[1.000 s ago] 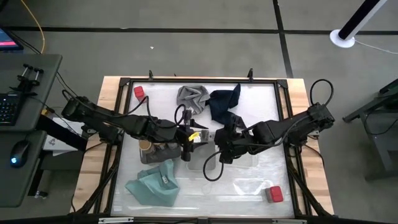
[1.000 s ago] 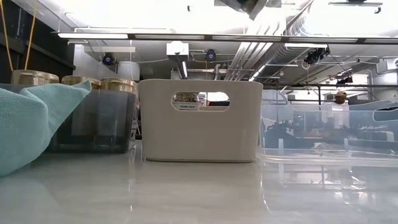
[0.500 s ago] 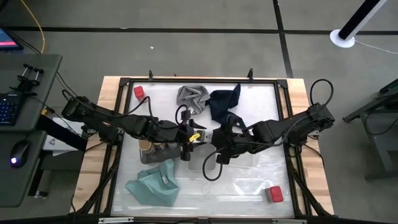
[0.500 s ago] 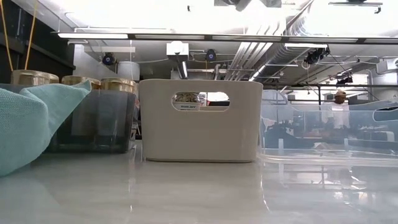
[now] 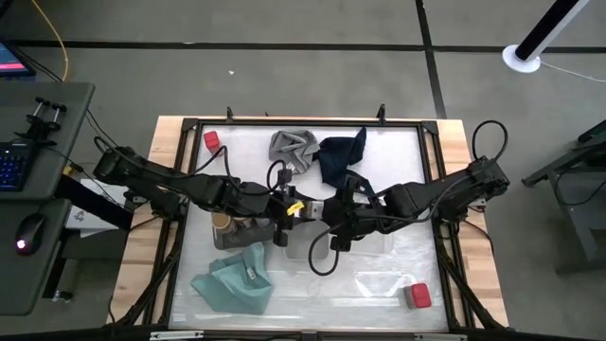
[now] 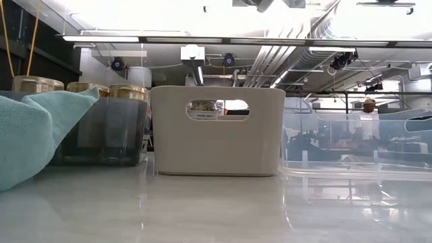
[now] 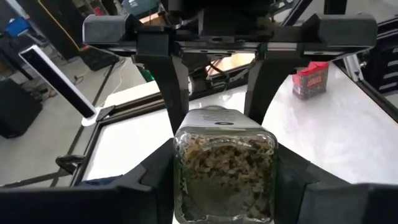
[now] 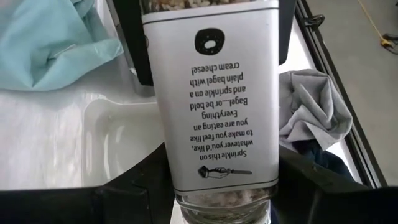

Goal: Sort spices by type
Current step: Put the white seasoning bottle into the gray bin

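Above the white bin (image 5: 312,248), both grippers clasp one seasoning jar (image 7: 224,165)

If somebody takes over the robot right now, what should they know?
Right end effector: shut on the bagel seasoning jar, held up mid-table.
Left end effector: at the same jar.
Done: three tan-topped jars stand in the dark bin; one jar shows through the white bin's handle.
Left: the held jar, plus two red jars out on the table.
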{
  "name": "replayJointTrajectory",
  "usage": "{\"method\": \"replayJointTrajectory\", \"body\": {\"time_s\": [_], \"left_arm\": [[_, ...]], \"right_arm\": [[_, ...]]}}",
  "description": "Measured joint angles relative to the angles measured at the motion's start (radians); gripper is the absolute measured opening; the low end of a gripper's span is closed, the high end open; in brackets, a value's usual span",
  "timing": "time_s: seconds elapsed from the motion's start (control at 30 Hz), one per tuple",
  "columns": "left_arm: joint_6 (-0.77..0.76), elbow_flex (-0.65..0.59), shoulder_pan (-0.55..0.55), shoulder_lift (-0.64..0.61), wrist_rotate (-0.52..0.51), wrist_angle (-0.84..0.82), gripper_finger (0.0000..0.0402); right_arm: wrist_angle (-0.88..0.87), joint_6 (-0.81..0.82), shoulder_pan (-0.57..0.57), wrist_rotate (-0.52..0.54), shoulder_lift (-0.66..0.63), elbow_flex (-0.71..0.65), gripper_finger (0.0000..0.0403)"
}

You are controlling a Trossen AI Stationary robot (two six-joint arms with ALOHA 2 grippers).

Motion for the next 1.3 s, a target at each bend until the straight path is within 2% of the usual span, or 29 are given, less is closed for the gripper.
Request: {"method": "replayJointTrajectory", "body": {"time_s": [0.07, 0.13, 0.3, 0.4, 0.47, 0.6, 0.7, 0.8, 0.93, 1.07, 1.17, 1.3], "left_arm": [[-0.007, 0.0, 0.0, 0.0, 0.0, -0.003, 0.0156], [-0.006, 0.0, 0.0, 0.0, -0.001, -0.004, 0.0156], [-0.017, 0.0, 0.001, -0.004, -0.055, -0.082, 0.0156], [-0.018, -0.001, 0.0, -0.027, -0.11, -0.168, 0.0156], [-0.043, -0.001, 0.0, -0.049, -0.14, -0.234, 0.0156], [-0.123, -0.001, 0.0, -0.114, -0.185, -0.35, 0.0156], [-0.196, -0.041, 0.001, -0.186, -0.195, -0.318, 0.0156], [-0.271, -0.159, 0.001, -0.283, -0.195, -0.143, 0.0156], [-0.4, -0.39, -0.001, -0.398, -0.16, 0.241, 0.0156], [-0.531, -0.614, -0.001, -0.434, -0.113, 0.745, 0.0156], [-0.62, -0.712, -0.001, -0.411, -0.1, 1.033, 0.0156], [-0.674, -0.739, -0.002, -0.379, -0.079, 1.158, 0.0156]], "right_arm": [[0.001, -0.006, -0.001, -0.008, 0.0, 0.0, 0.0196], [-0.001, -0.003, 0.0, 0.01, 0.0, 0.0, 0.0216], [-0.063, 0.007, -0.001, 0.092, -0.002, 0.01, 0.0339], [-0.148, 0.06, -0.001, 0.142, -0.004, 0.039, 0.0385], [-0.214, 0.117, -0.001, 0.162, -0.005, 0.062, 0.039], [-0.34, 0.222, 0.002, 0.163, -0.008, 0.091, 0.0374], [-0.365, 0.275, 0.018, 0.145, -0.033, 0.058, 0.0365], [-0.328, 0.344, 0.036, 0.142, -0.078, -0.014, 0.0364], [-0.159, 0.405, 0.05, 0.142, -0.153, -0.142, 0.0364], [0.203, 0.375, 0.042, 0.126, -0.221, -0.268, 0.0364], [0.498, 0.303, 0.02, 0.111, -0.243, -0.33, 0.0364], [0.716, 0.206, -0.016, 0.109, -0.245, -0.348, 0.0364]]}}
